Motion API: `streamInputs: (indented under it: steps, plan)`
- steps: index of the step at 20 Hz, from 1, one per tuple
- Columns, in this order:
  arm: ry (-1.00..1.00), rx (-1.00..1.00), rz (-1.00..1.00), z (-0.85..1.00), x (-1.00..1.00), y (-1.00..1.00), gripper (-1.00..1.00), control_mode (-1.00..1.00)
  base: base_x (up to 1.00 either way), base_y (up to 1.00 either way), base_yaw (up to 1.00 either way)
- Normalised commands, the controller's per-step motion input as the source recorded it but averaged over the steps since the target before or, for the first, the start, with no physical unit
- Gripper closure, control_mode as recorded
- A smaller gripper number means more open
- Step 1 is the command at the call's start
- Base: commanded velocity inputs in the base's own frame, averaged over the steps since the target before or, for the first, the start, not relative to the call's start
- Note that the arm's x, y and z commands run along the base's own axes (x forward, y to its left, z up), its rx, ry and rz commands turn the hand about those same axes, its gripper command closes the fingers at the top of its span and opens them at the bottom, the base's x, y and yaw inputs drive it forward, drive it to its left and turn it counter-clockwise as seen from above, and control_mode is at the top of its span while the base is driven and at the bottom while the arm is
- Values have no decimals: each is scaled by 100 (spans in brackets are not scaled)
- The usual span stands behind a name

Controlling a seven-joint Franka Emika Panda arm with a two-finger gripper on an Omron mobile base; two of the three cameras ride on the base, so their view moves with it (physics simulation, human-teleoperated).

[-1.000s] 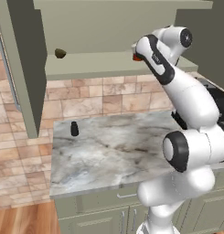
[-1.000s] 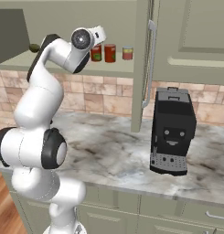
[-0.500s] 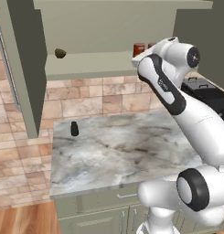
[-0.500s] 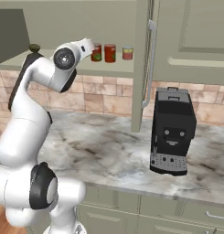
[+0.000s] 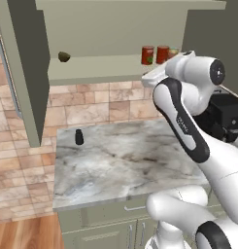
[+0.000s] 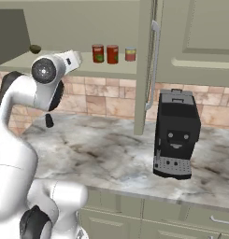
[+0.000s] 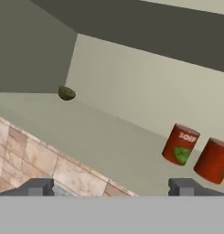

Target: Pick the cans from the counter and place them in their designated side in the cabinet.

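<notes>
Both cans now stand on the cabinet (image 5: pixel 23 73) shelf, right-hand part: two labelled red cans (image 5: pixel 162 54) side by side, close but w/ a small gap, upright. A shorter red-and-yellowish can (image 6: pixel 130 54) sits just right of them. Hand view shows the same pair (image 7: pixel 180 144), (image 7: pixel 214 160) tilted only by camera roll.

Change vs a sec ago: arm has swung back and down from the shelf. Earlier the wrist covered the cans in the left base view; now both are fully exposed and the hand hangs in front of the shelf edge, away from them. Pincer (image 7: pixel 111 186) stands wide open, tips well apart, nothing between them, nothing held.

Meaning, as a judgement: the last can looks released and the arm is retreating. Counter (image 5: pixel 120 160) carries no red cans now, just a small black bottle (image 5: pixel 79 137) at the left rear and a coffee machine (image 6: pixel 176 134) at right. A small dark round item (image 5: pixel 64 57) sits far left on the shelf, well apart from the cans. Task reads as essentially done; what's left is prob. just clearing the arm w/o brushing the shelf.
</notes>
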Motion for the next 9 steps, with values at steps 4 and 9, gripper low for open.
streamInputs:
  steps: [4,9]
  plan:
    - [21,0,3,-10,-84,20,-100,-100,0,0,0]
    - [2,0,3,-35,-100,10,-100,-100,0,0,0]
